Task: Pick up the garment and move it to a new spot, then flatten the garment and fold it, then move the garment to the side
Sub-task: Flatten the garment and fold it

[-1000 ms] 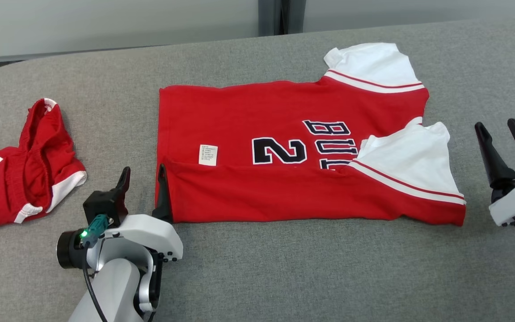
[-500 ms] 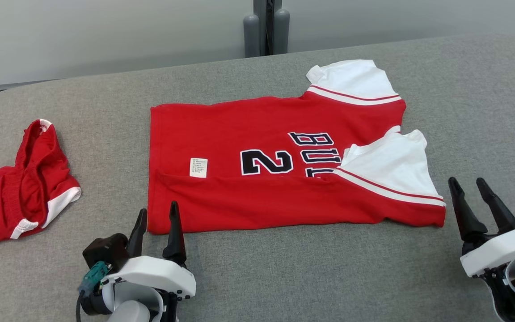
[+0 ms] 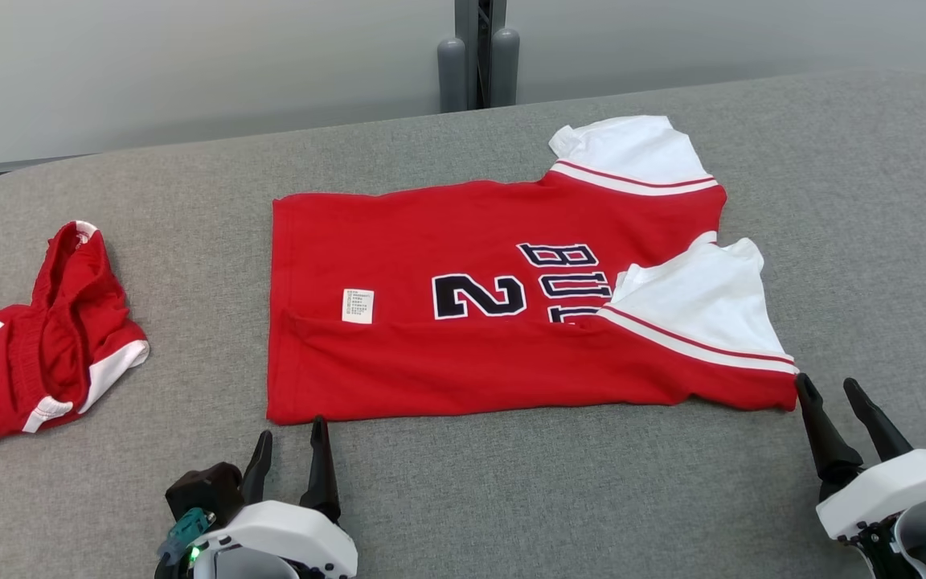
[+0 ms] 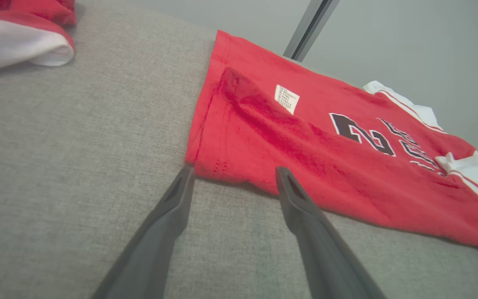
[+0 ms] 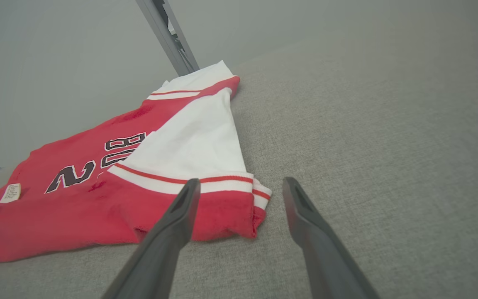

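The jersey lies flat at the centre of the grey surface, hem toward the robot's left and sleeves toward its right. Its near long edge is folded up over the body. The fold line runs just below the white label and covers the lower part of the black lettering. The near sleeve, white with red stripes, lies on top of the body and overlaps the lettering. The far sleeve extends past the far edge. The left gripper has its fingers spread and holds nothing. Its tips point at the near left corner of the jersey. In the left wrist view one tip sits at that corner and the other overlaps the near edge; contact cannot be determined. The right gripper is likewise spread and empty, at the near right corner. In the right wrist view one finger crosses the red edge below the near sleeve and the other lies over bare surface. Red shorts lie crumpled at the left, well apart from the jersey.
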Robot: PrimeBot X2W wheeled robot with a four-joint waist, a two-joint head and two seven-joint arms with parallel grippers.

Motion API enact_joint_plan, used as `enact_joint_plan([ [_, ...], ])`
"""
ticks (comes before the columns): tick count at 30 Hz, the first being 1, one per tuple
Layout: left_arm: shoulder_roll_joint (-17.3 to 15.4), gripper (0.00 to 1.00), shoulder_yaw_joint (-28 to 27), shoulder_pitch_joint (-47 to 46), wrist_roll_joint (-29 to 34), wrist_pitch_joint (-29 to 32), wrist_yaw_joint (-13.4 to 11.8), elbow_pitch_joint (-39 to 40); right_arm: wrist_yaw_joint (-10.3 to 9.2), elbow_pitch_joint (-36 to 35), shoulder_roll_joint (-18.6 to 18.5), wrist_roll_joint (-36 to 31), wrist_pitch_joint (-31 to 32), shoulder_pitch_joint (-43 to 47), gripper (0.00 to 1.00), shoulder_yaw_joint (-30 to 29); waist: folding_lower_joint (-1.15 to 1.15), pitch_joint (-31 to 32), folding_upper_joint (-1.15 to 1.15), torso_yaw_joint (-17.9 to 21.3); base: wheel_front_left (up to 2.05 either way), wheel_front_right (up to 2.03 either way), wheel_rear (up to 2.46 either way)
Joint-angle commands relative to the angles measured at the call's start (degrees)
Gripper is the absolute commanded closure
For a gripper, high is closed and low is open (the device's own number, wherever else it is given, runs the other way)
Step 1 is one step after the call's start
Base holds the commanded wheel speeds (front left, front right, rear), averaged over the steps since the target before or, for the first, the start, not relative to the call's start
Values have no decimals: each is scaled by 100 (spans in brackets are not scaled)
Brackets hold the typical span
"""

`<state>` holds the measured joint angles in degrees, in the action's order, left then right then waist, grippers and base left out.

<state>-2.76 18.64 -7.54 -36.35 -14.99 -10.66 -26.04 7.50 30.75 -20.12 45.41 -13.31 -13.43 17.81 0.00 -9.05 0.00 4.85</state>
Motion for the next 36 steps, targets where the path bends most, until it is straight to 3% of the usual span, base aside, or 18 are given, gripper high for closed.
enact_joint_plan([
  [1, -26, 0, 7, -81, -35, -23, -24, -87, -2, 63, 17, -56, 29, 5, 0, -16, 0, -15, 0, -2, 0, 0, 0],
  [6, -24, 0, 73, -274, -376, -22, -83, -428, -2, 217, 85, -84, 89, -124, 0, 18, 0, -97, 0, 9, 0, 0, 0],
  [17, -23, 0, 283, -698, -1203, -4, 76, -708, -2, 362, 117, 191, 212, -374, 0, 241, 0, -353, 0, -2, 0, 0, 0],
  [33, -18, 0, 465, -1013, -1501, 24, 95, -1050, -2, 609, 54, 388, 104, -732, 0, 572, 0, -590, 0, -83, 0, 0, 0],
  [34, -19, 27, 474, -1018, -1512, 25, 110, -1061, -2, 619, 54, 408, 104, -747, 0, 587, 0, -593, 0, -83, 0, 0, 0],
  [36, -17, 95, 512, -1032, -1526, 28, 136, -1091, -2, 635, 56, 444, 105, -780, 0, 621, 0, -595, 0, -81, 0, 0, 0],
])
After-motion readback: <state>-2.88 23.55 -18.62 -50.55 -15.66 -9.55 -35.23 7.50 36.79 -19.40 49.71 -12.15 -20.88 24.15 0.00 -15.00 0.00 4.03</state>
